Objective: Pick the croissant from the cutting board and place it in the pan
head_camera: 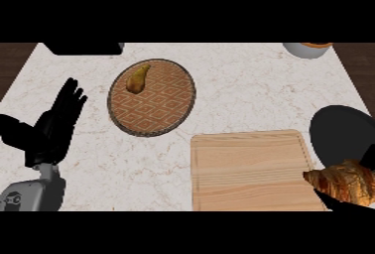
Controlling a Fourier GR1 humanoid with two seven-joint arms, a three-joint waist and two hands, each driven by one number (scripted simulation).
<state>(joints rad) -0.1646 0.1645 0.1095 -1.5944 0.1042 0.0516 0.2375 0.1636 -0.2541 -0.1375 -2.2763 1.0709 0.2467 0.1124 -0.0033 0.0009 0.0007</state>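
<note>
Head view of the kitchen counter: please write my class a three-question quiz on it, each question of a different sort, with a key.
1. True or false: the croissant lies flat in the middle of the cutting board.
2. Which hand is curled round the croissant? A. left hand B. right hand
3. Fill in: the yellowish food lies on the patterned ___.

Key
1. False: it is held at the board's right edge, beside the black pan.
2. B; the left hand rests open at the view's left.
3. placemat
</note>
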